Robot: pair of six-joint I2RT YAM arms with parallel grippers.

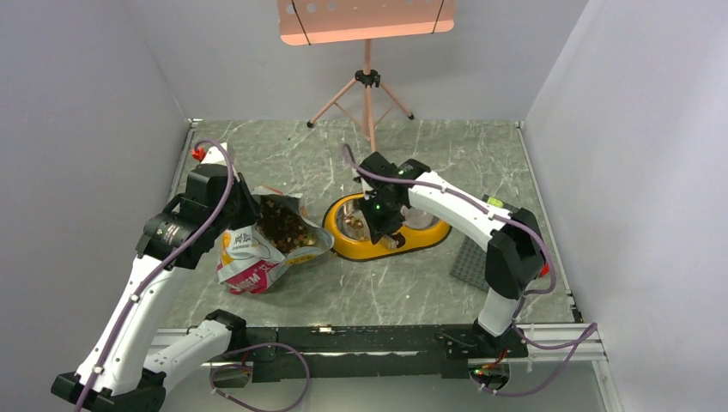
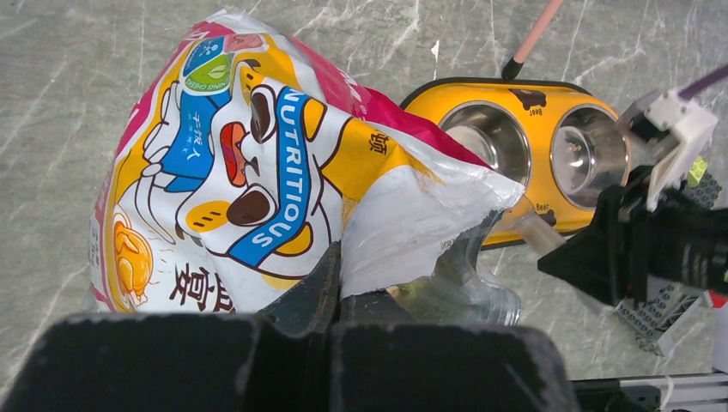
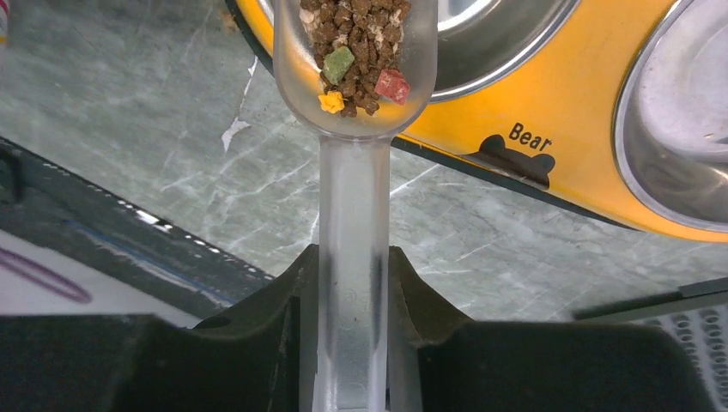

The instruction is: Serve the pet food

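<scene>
Right tool is clamped partway closed on the handle of a clear scoop, and the scoop's cup, loaded with brown kibble, hangs right over one steel bowl of the yellow feeder. Just beside the feeder, the left tool is pinched fully shut on the torn edge of the bag, which sits on the worktop with more kibble showing in its open mouth.

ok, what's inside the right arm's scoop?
Brown kibble with a green, a red and a yellow piece. The scoop's front end is cut off by the frame, and kibble hides its floor.
</scene>
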